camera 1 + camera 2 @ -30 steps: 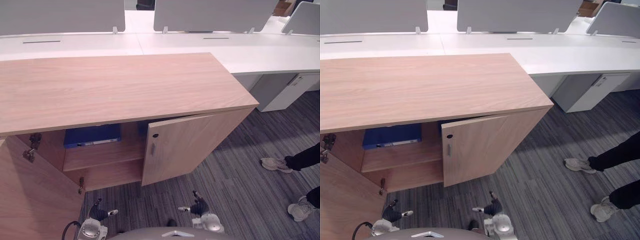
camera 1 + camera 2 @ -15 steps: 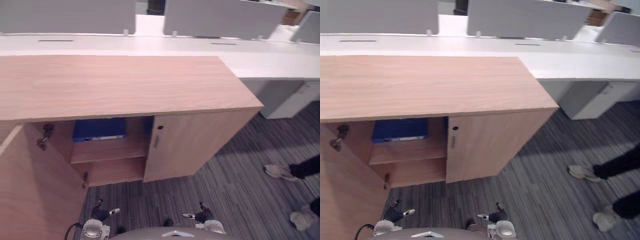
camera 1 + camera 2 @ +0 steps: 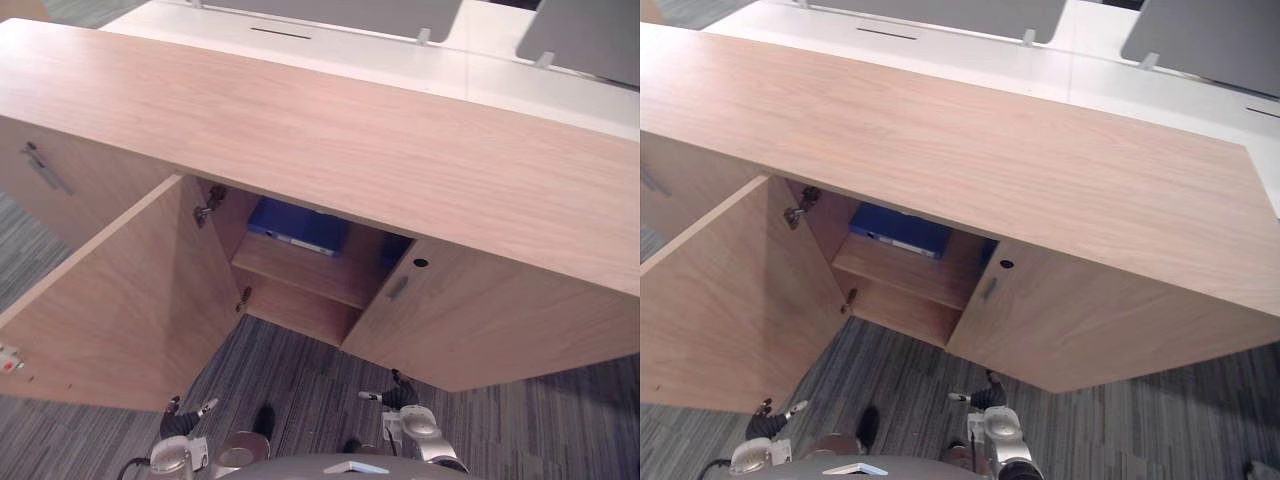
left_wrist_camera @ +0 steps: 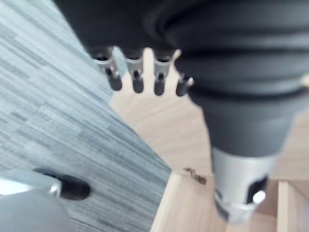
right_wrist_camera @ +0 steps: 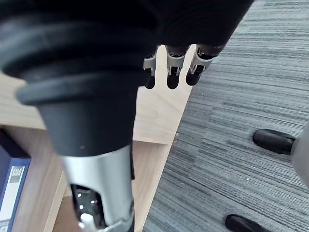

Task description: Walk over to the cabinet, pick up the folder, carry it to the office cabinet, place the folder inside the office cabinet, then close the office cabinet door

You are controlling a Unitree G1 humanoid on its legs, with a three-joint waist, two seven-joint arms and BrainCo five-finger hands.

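A: The hands?
B: The left hand (image 3: 186,424) and right hand (image 3: 393,399), at bottom centre, hang with fingers relaxed, holding nothing, over grey carpet (image 3: 300,385).
A: The folder?
B: The blue folder (image 3: 298,228) lies mid-frame on the office cabinet (image 3: 350,150) shelf (image 3: 300,272); the left door (image 3: 120,290) stands wide open.

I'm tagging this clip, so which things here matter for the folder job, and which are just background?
For the job:
blue folder, lying on the shelf inside the cabinet
its open door
left hand and right hand, both open and empty

Background:
white desks
grey dividers
carpet
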